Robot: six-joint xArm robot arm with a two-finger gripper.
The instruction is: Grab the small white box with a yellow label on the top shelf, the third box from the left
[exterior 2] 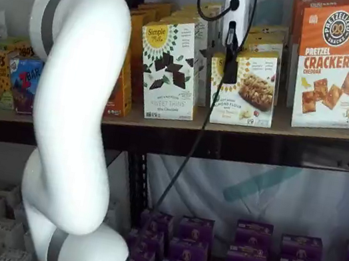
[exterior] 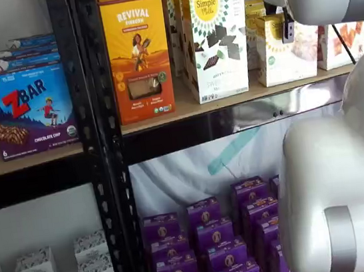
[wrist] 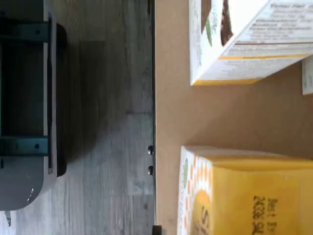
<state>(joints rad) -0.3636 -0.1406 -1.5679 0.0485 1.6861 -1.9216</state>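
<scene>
The small white box with the round yellow logo and yellow side stands on the top shelf in both shelf views [exterior: 285, 52] [exterior 2: 248, 89]. In the wrist view its yellow top [wrist: 244, 191] lies on the tan plank [wrist: 195, 117] behind the dark front rail. The top shelf [exterior: 231, 99] [exterior 2: 296, 128] holds a row of boxes. My gripper [exterior 2: 228, 72] hangs in front of the small white box's upper left part, its white body above. Only a narrow black finger shows [exterior: 287, 31], with no plain gap. No box is in it.
A taller white Simple Mills box [exterior: 216, 41] [exterior 2: 168, 68] [wrist: 244, 39] stands just left of the small one. An orange Revival box [exterior: 136, 55] is further left, and an orange pretzel cracker box [exterior 2: 331, 63] is to the right. Purple boxes [exterior: 212, 239] fill the lower level. My white arm [exterior 2: 70, 105] stands in front.
</scene>
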